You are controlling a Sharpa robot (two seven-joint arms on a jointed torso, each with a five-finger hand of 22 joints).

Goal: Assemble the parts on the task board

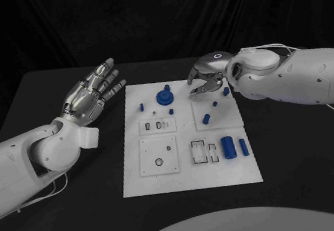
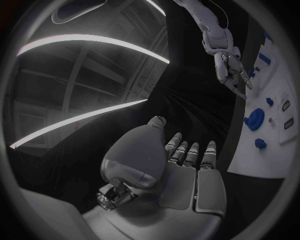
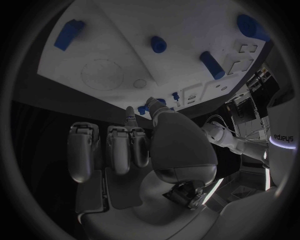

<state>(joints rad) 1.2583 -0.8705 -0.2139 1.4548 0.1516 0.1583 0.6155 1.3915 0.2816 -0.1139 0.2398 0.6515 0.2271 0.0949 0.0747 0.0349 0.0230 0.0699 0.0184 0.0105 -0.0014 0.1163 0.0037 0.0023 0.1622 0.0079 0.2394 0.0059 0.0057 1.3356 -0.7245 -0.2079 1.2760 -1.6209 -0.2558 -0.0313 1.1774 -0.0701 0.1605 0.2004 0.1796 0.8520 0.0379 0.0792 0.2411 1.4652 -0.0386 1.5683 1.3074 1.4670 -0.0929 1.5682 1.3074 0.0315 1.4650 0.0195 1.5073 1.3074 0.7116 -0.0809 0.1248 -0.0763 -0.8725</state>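
Observation:
The white task board (image 1: 192, 168) lies in the middle of the black table. A blue gear (image 1: 165, 96) stands near its far edge, with small blue pegs (image 1: 205, 119) around it and two blue cylinders (image 1: 234, 146) at the near right. My right hand (image 1: 204, 81) hovers over the board's far edge, just right of the gear, fingers bent downward and apart, nothing seen between them. In the right wrist view the gear (image 3: 160, 102) shows just beyond the fingertips (image 3: 130, 113). My left hand (image 1: 91, 95) is raised off the board's far left corner, fingers stretched out, empty.
Rectangular and round recesses (image 1: 159, 163) mark the board's near half. Bare black table surrounds the board on all sides. The left wrist view shows the board's edge (image 2: 262, 150) and the right hand (image 2: 230, 65) above it.

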